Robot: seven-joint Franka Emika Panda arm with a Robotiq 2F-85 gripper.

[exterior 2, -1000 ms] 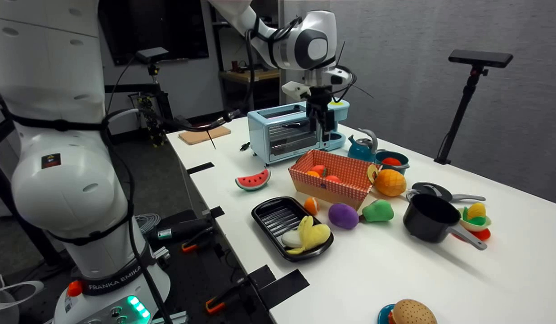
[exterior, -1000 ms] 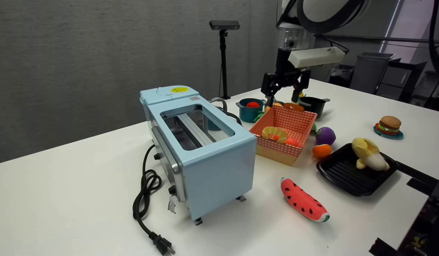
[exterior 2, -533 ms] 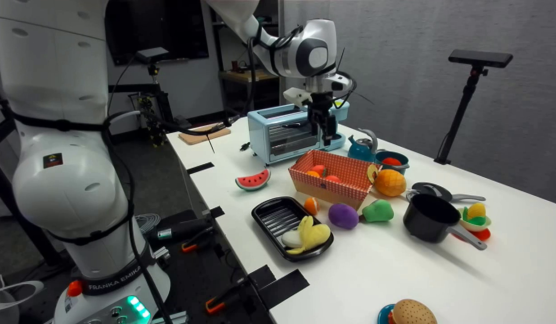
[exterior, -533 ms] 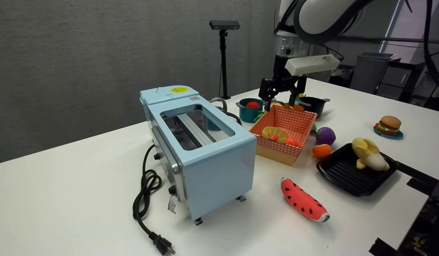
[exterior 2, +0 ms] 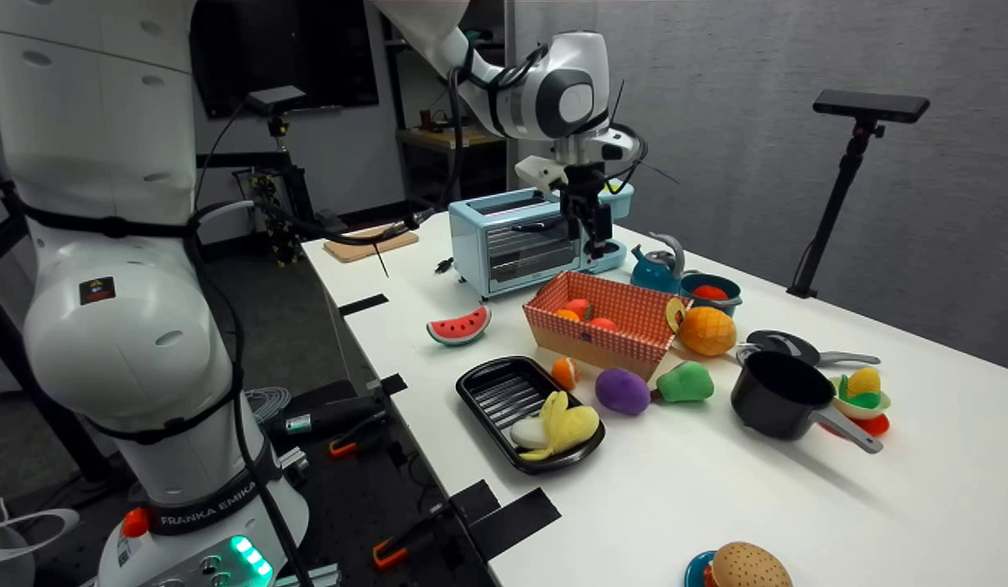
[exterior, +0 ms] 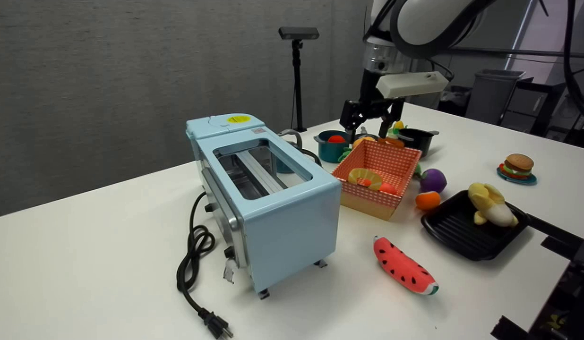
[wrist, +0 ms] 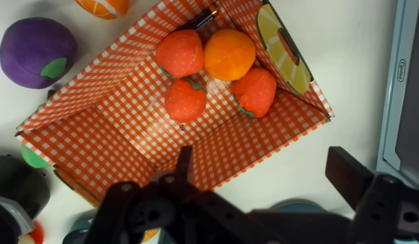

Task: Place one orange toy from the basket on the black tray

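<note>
The orange toy (wrist: 230, 55), round and plain, lies in the basket (wrist: 104, 79) among three red strawberries in the wrist view. It also shows in an exterior view (exterior 2: 566, 315). The basket, red-and-white checked, stands on the table in both exterior views (exterior: 367, 200) (exterior 2: 590, 349). The black tray (exterior 2: 504, 395) holds a peeled yellow banana toy; it also shows in an exterior view (exterior: 455, 231). My gripper (wrist: 260, 150) is open and empty above the basket's long side near the toaster, one finger over the basket, one outside. It shows in both exterior views (exterior: 367, 133) (exterior 2: 586, 244).
The light-blue toaster (exterior: 292, 222) stands beside the basket. A cut orange piece (exterior 2: 564, 372), a purple toy (exterior 2: 622, 391) and a green toy (exterior 2: 685, 381) lie along its other side. A watermelon slice (exterior: 405, 267), a teal pot (exterior: 333, 148) and a black pot (exterior 2: 777, 403) surround it.
My gripper has shifted a little to the left in an exterior view and the arm has sunk slightly. It stays open. The toys, basket and tray have not moved.
</note>
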